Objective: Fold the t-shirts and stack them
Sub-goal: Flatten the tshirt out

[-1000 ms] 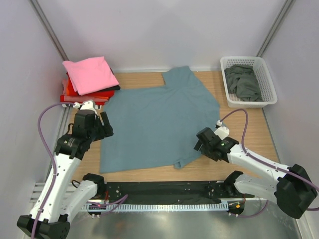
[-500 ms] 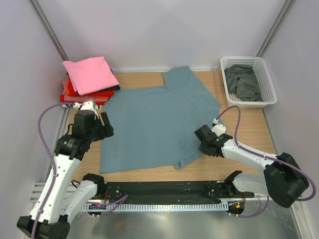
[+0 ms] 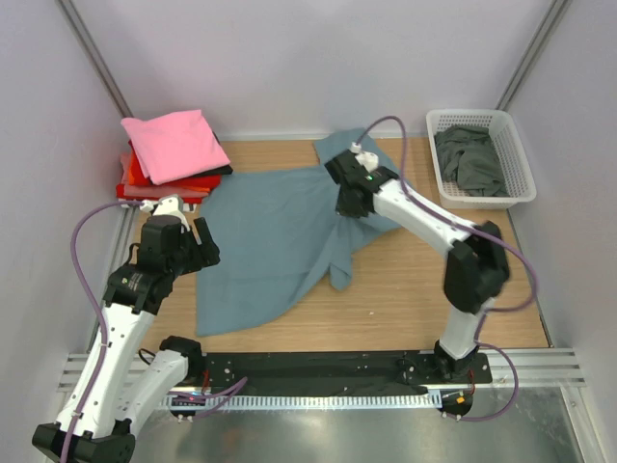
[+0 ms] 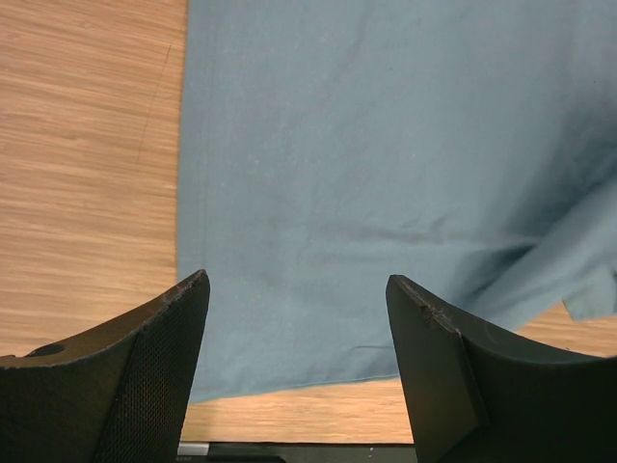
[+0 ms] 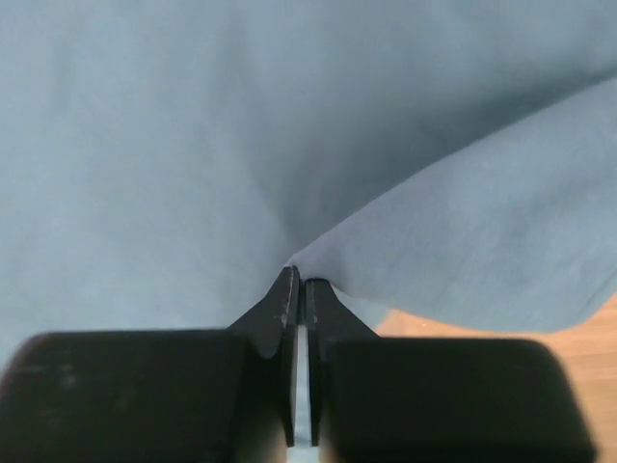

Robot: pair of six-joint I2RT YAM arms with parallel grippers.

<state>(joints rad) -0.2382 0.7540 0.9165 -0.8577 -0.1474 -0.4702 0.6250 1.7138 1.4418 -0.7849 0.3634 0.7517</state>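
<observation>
The right claw [image 3: 347, 204] is shut tight on a ridge of the blue shirt [image 3: 260, 241]. In the right wrist view its fingertips [image 5: 289, 294] meet with only a sliver between them, and the cloth [image 5: 193, 145] bunches up right at their tip. This claw hangs over the far middle of the table [image 3: 415, 289], its arm reaching across from the right.

The left claw [image 3: 202, 243] stands wide and holds nothing. It sits at the shirt's left edge. In the left wrist view its fingers [image 4: 145, 357] frame the shirt's near left corner [image 4: 308, 193], with bare wood to the left. They do not touch the cloth.

The blue shirt lies mid-table. Its left half is flat and smooth. Its right half rises to the right claw and falls in a slanting fold, with a loose corner drooping on the near side. One sleeve lies at the far edge, beside the claw.

At the far left is a stack: a folded pink shirt [image 3: 174, 143] on top, with a black shirt [image 3: 222, 171] and a red shirt [image 3: 145, 183] showing beneath it.

A white basket [image 3: 521, 183] sits at the far right, well apart from the blue shirt. A crumpled green shirt [image 3: 472, 159] lies in it.
</observation>
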